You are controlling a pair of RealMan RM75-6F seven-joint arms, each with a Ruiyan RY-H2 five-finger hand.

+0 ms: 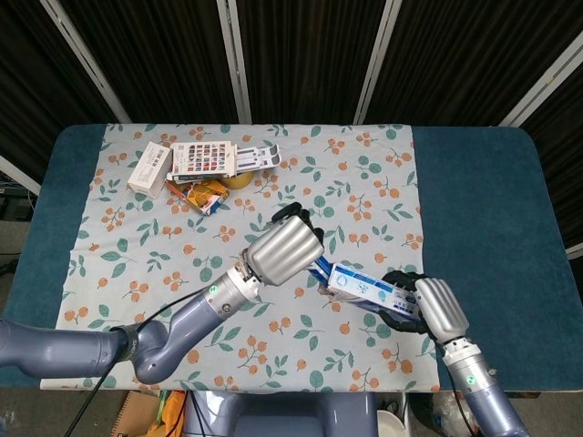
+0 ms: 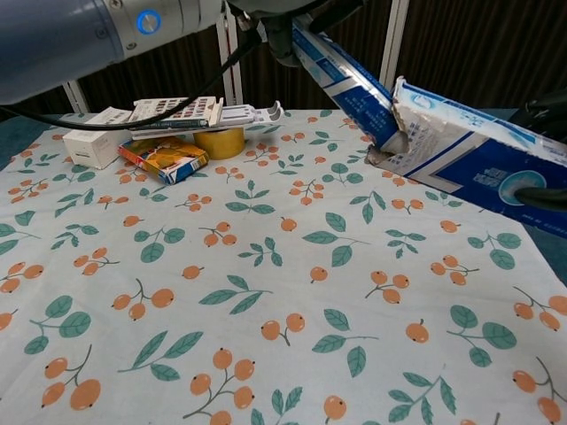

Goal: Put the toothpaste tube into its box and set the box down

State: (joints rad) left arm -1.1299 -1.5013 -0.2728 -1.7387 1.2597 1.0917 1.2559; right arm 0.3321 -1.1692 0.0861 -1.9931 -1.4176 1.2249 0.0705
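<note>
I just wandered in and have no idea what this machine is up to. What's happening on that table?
The robot is packing toothpaste. Its left hand holds the tube and is feeding it, cap end first, into the open end of the box, which the right hand holds above the flowered cloth. The front of the tube is inside the box; the rest sticks out. The box has not been set down yet. A few small boxes lie untouched at the far left corner.
</note>
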